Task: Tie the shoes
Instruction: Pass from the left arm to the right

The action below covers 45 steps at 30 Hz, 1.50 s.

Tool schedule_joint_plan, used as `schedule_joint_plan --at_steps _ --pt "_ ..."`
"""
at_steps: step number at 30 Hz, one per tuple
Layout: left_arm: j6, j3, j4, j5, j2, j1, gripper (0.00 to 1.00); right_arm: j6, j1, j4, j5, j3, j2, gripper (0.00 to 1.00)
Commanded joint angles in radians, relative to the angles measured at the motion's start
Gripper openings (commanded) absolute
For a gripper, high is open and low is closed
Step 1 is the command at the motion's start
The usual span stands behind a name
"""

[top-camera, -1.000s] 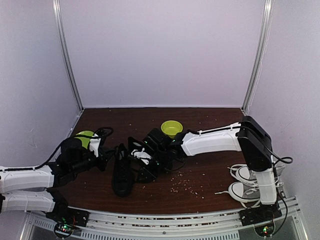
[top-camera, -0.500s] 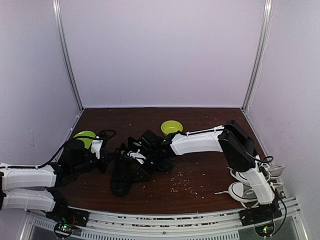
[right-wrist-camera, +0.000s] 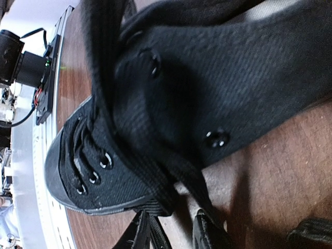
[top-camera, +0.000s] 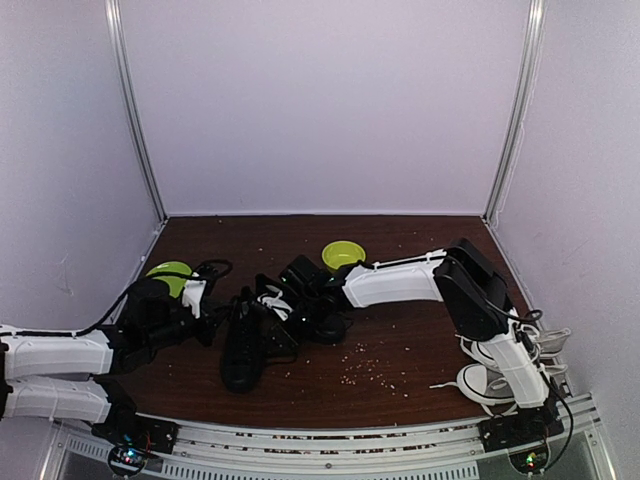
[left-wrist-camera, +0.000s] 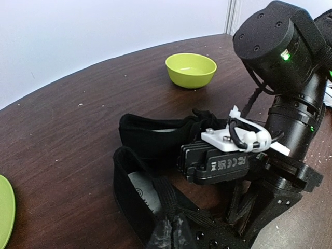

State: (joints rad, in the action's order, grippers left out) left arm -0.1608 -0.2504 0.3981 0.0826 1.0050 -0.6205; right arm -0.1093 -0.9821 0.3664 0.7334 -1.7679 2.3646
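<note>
Two black shoes lie at the table's left middle: one (top-camera: 243, 350) with its toe toward me, the other (top-camera: 326, 322) behind it to the right. My left gripper (top-camera: 215, 322) is at the near shoe's heel. In the left wrist view it (left-wrist-camera: 167, 237) is shut on a black lace above the shoe's opening (left-wrist-camera: 136, 193), and the second shoe (left-wrist-camera: 155, 136) lies behind. My right gripper (top-camera: 283, 305) hovers over the near shoe. In the right wrist view it (right-wrist-camera: 174, 236) is open, black shoe canvas (right-wrist-camera: 207, 78) fills the frame, and a lace (right-wrist-camera: 181, 179) runs down beside one finger (right-wrist-camera: 207, 233).
A green bowl (top-camera: 343, 254) stands behind the shoes and a green plate (top-camera: 167, 272) is at the far left. A white-laced grey-and-white pair (top-camera: 495, 365) sits by the right arm's base. Crumbs (top-camera: 370, 368) are scattered on the brown table (top-camera: 420, 330).
My right arm has folded in and its gripper has moved left, down over the near black shoe. My left gripper has stayed shut by the heel, shifting slightly right.
</note>
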Motion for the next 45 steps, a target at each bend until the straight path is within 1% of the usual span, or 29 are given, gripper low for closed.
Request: schedule_joint_plan --at_steps 1,4,5,6,9,10,13,16,20,21,23,26,27,28,29,31,34,36,37,39,40,41,42,43,44,45 --pt "-0.014 0.01 0.072 0.01 0.015 0.008 0.0 -0.029 0.001 -0.031 -0.014 -0.02 0.05 0.29" --pt "-0.013 0.009 0.073 0.015 0.023 0.008 0.0 -0.014 -0.003 -0.013 0.002 -0.049 0.07 0.28" --pt "-0.014 0.01 0.074 0.017 0.023 0.008 0.0 -0.013 -0.004 -0.013 0.003 -0.058 0.078 0.27" --pt "-0.014 0.011 0.075 0.017 0.022 0.008 0.0 -0.011 -0.003 -0.012 0.006 -0.071 0.085 0.24" --pt "-0.015 0.013 0.072 0.014 0.011 0.009 0.0 -0.004 -0.002 -0.01 0.026 -0.082 0.085 0.05" --pt "-0.018 0.013 0.068 0.011 0.006 0.009 0.0 0.001 -0.001 -0.014 0.034 -0.071 0.071 0.0" --pt "-0.027 0.016 0.051 0.015 -0.015 0.009 0.0 0.02 0.007 -0.033 0.038 -0.003 0.0 0.0" --pt "-0.022 0.019 0.026 0.027 -0.04 0.007 0.0 0.072 0.007 -0.009 0.032 0.065 -0.096 0.0" --pt "-0.013 0.005 -0.031 0.002 -0.067 0.008 0.42 0.098 0.007 -0.019 0.062 0.154 -0.237 0.0" --pt "-0.011 0.0 -0.048 -0.014 -0.077 0.006 0.48 0.095 0.006 -0.029 0.068 0.173 -0.253 0.0" --pt "-0.004 -0.022 -0.104 -0.05 -0.107 0.006 0.57 0.095 0.006 -0.03 0.069 0.191 -0.296 0.0" --pt "0.039 -0.112 -0.24 -0.103 -0.176 0.001 0.69 0.092 0.005 -0.025 0.073 0.19 -0.337 0.0" --pt "0.055 -0.146 -0.301 -0.131 -0.198 -0.001 0.78 0.078 0.006 -0.033 0.083 0.182 -0.341 0.0" --pt "0.077 -0.184 -0.364 -0.157 -0.217 -0.004 0.9 0.052 0.006 -0.039 0.096 0.169 -0.34 0.0" --pt "0.1 -0.225 -0.43 -0.188 -0.233 -0.008 0.97 0.028 0.006 -0.048 0.113 0.155 -0.337 0.0" --pt "0.154 -0.337 -0.592 -0.28 -0.249 -0.019 0.98 -0.044 0.006 -0.098 0.14 0.138 -0.335 0.0" --pt "0.219 -0.559 -0.866 -0.484 -0.213 -0.024 0.98 -0.133 0.006 -0.187 0.158 0.127 -0.339 0.0" --pt "0.263 -0.664 -0.956 -0.569 -0.189 -0.024 0.98 -0.177 0.006 -0.214 0.129 0.111 -0.335 0.0" --pt "0.295 -0.693 -0.96 -0.58 -0.183 -0.024 0.98 -0.191 0.006 -0.214 0.108 0.099 -0.332 0.0" --pt "0.368 -0.698 -0.886 -0.556 -0.195 -0.024 0.98 -0.206 0.005 -0.214 0.071 0.085 -0.326 0.0" --pt "0.394 -0.661 -0.806 -0.532 -0.218 -0.024 0.98 -0.213 0.006 -0.23 0.062 0.085 -0.327 0.0" --pt "0.393 -0.62 -0.669 -0.527 -0.242 -0.025 0.98 -0.221 0.005 -0.249 0.059 0.089 -0.329 0.0" --pt "0.352 -0.562 -0.542 -0.545 -0.27 -0.024 0.98 -0.229 0.006 -0.264 0.057 0.094 -0.333 0.0" --pt "0.252 -0.511 -0.453 -0.585 -0.299 -0.024 0.98 -0.239 0.006 -0.27 0.048 0.094 -0.335 0.0" --pt "0.16 -0.472 -0.415 -0.622 -0.335 -0.024 0.98 -0.245 0.006 -0.264 0.037 0.087 -0.335 0.0" --pt "0.123 -0.429 -0.373 -0.608 -0.369 -0.024 0.98 -0.243 0.006 -0.25 0.035 0.075 -0.334 0.0"
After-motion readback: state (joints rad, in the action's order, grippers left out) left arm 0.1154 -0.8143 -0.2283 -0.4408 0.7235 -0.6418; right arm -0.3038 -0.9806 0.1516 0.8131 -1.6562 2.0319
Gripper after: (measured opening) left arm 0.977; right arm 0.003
